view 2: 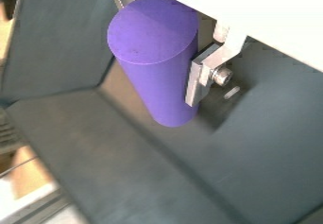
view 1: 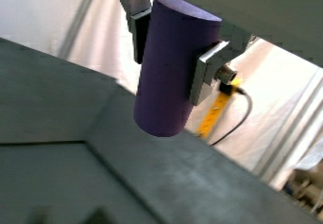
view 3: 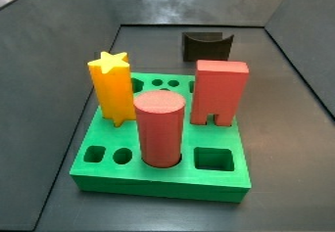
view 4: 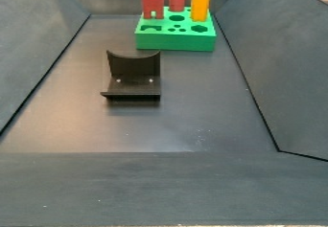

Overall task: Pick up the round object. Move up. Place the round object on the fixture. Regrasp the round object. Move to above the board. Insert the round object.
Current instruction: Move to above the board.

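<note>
I've got the round object (view 1: 172, 72) clamped in the end effector (view 1: 177, 50), high above the floor and just at the top edge of one side view. Fixture (view 4: 130, 75) sits empty. If I descend off-centre, the peg could miss the notch and roll.

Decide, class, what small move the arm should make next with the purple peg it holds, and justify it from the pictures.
Probably lower toward the black notched fixture. Both wrist views show the pincer shut on the small purple cylindrical peg, well above the dark floor. Neither side view shows the arm, so it seems already raised. The fixture's notch is empty, and the square green board comes only later.
</note>
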Robot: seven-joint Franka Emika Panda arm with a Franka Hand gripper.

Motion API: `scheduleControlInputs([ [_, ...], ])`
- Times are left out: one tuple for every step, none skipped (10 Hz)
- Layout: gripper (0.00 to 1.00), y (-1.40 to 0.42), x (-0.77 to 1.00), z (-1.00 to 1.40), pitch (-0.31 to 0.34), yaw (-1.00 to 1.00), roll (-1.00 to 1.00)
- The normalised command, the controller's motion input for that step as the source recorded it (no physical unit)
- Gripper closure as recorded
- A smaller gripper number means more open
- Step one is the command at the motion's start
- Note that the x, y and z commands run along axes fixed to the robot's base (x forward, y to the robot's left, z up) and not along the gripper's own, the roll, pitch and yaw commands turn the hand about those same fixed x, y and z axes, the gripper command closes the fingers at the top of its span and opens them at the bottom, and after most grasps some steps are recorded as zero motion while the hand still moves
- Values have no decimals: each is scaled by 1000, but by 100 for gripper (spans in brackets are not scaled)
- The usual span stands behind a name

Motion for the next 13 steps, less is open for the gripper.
scheduleControlInputs([
  [100,-1000,-607,310,-92,-4,-1000],
  [100,-1000,-613,297,-99,-9,-1000],
  [100,-1000,-629,308,-110,-16,-1000],
  [100,-1000,-652,314,-116,-24,-1000],
  [100,-1000,-684,316,-123,-30,-1000],
  [100,-1000,-706,317,-127,-33,-1000],
  [100,-728,-583,247,-144,-41,-1000],
  [100,-510,-451,175,-153,-46,-1000],
  [100,-211,-247,72,-154,-49,-1000],
  [100,-114,-163,48,-157,-55,-1000],
  [100,-25,-107,18,-132,-35,-737],
  [100,-4,-80,8,-99,-22,-466],
  [100,2,-62,10,-76,-17,-313],
])
